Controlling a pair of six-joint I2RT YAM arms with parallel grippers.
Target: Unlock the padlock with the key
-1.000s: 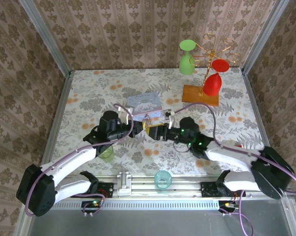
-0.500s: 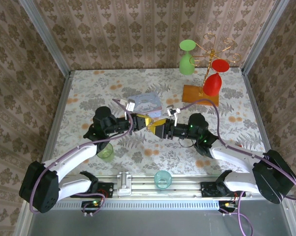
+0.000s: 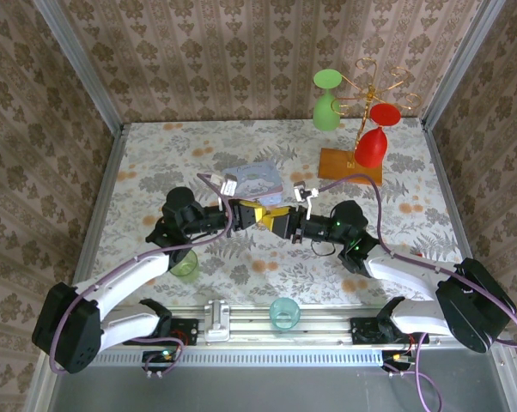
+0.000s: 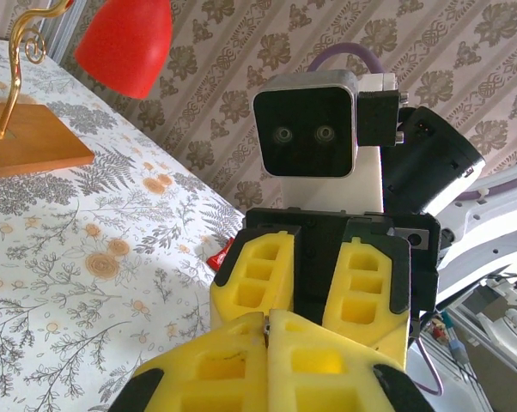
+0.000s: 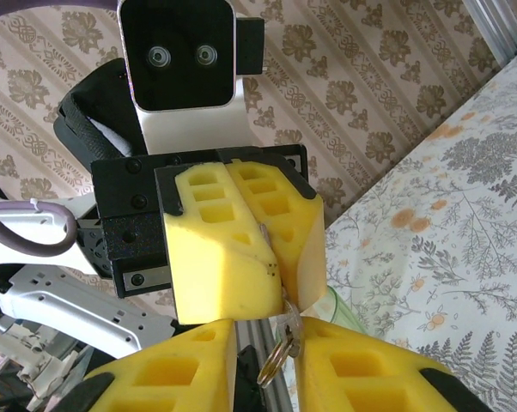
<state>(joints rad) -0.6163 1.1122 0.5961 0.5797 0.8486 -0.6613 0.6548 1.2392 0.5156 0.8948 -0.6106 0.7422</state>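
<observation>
L claw [image 3: 257, 215] & R claw [image 3: 277, 221] tip-to-tip

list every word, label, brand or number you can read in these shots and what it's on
No text can be read in these pictures.
tin box: cartoon print on the lid; any lettering is too small to read.
right wrist camera housing: plain black face with two lenses, no marking seen.
left wrist camera housing: the same, no marking seen.
</observation>
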